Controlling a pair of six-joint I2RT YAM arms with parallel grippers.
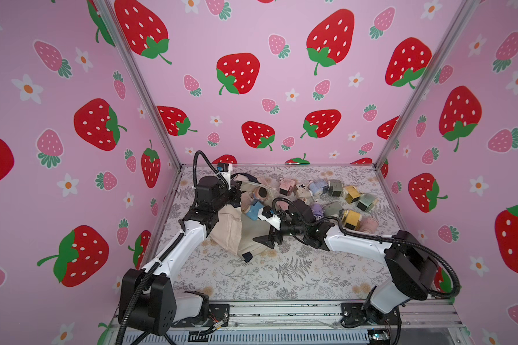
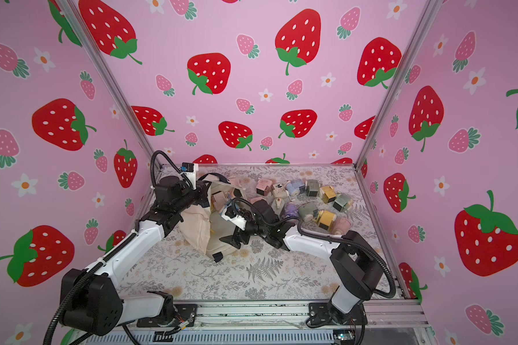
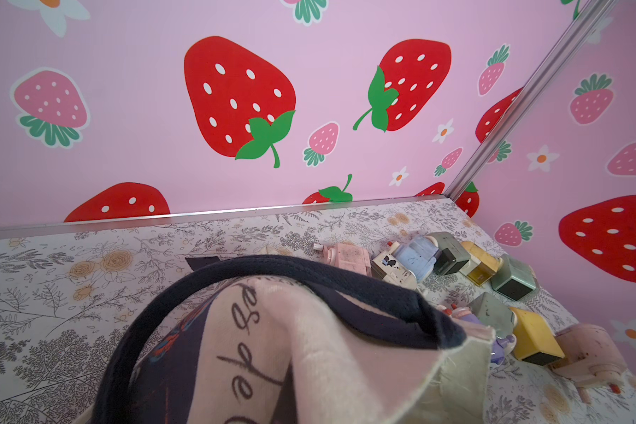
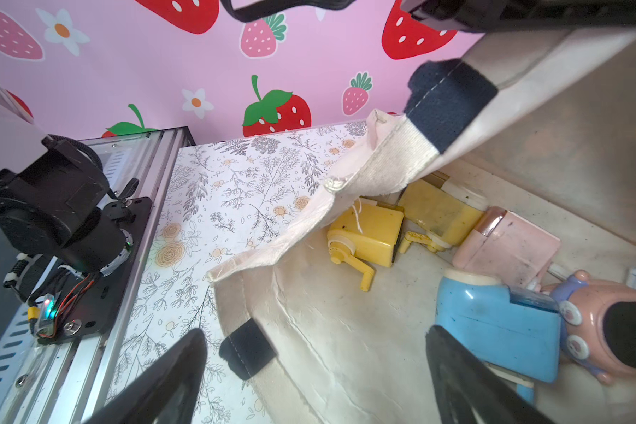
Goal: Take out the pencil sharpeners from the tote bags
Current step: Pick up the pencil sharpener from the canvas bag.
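Observation:
The cream tote bag (image 1: pixel 231 233) (image 2: pixel 198 227) lies on its side left of the middle, with its mouth facing right. My left gripper (image 1: pixel 235 191) is shut on the bag's upper rim near the navy handle (image 3: pixel 309 271) and holds it up; its fingers are hidden by cloth. My right gripper (image 1: pixel 265 240) (image 4: pixel 313 367) stands open and empty over the bag's lower lip (image 4: pixel 346 330). Inside the bag lie a yellow sharpener (image 4: pixel 368 235), a second yellow one (image 4: pixel 437 213), a pink one (image 4: pixel 507 242), a blue one (image 4: pixel 500 323) and a pink cartoon-shaped one (image 4: pixel 610 330).
Several sharpeners (image 1: pixel 335 197) (image 2: pixel 311 200) in pink, blue, grey-green, yellow and purple lie in a heap on the floral table at the back right, close to the right arm's wrist. Strawberry-papered walls close in the back and both sides. The arm bases stand on a metal rail (image 1: pixel 281 313) at the front.

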